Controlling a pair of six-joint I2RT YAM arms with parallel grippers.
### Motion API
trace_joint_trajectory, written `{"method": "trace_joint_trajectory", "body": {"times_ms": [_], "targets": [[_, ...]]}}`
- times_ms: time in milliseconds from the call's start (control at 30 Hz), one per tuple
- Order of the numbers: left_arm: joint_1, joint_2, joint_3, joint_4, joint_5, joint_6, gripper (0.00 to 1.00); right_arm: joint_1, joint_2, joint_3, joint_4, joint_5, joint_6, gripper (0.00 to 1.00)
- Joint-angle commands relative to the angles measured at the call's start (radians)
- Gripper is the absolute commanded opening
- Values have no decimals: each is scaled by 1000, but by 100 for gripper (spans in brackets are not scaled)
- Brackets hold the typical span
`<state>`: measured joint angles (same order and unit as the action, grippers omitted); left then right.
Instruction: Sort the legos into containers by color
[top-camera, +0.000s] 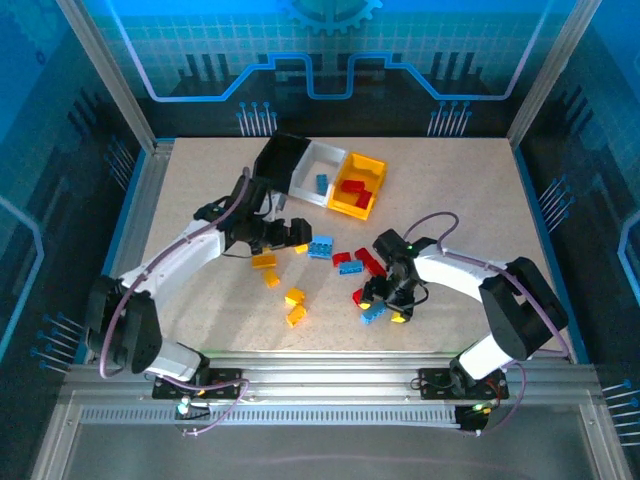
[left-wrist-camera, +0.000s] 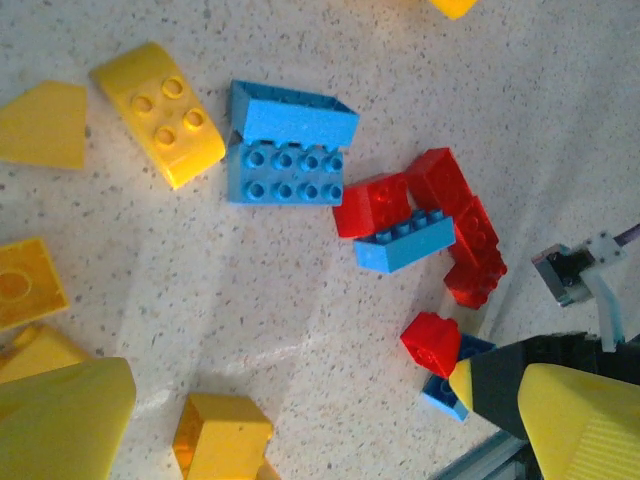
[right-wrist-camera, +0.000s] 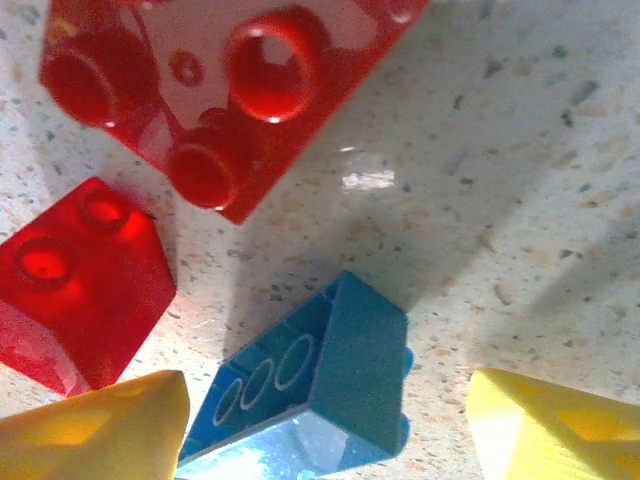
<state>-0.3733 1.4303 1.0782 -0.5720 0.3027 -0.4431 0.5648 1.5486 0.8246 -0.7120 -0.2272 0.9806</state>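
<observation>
Right gripper (right-wrist-camera: 325, 400), spread, straddles the blue brick (right-wrist-camera: 340, 360); it wants centring and a square squeeze, clear of the red brick (right-wrist-camera: 80, 280). Left gripper (left-wrist-camera: 290, 385) hangs spread.

Legos (top-camera: 320, 247) lie scattered on the table (top-camera: 460, 200) before the containers (top-camera: 328, 152), some inside.

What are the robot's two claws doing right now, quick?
Left gripper: open, holding nothing.
Right gripper: open, with a finger on either side of a blue lego, not squeezing it yet.
</observation>
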Motion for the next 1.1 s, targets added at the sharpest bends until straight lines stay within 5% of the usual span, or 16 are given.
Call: {"method": "trace_joint_trajectory", "body": {"times_ms": [0,700,1067], "targets": [[4,-41,-39,-21,-22,22,99,16,26,13,-10,27,14,71],[5,-62,-70,-41,-22,7,99,23,23,24,-23,78,-27,33],[4,-53,-63,-52,-20,34,99,24,-32,102,-78,94,-31,28]]}}
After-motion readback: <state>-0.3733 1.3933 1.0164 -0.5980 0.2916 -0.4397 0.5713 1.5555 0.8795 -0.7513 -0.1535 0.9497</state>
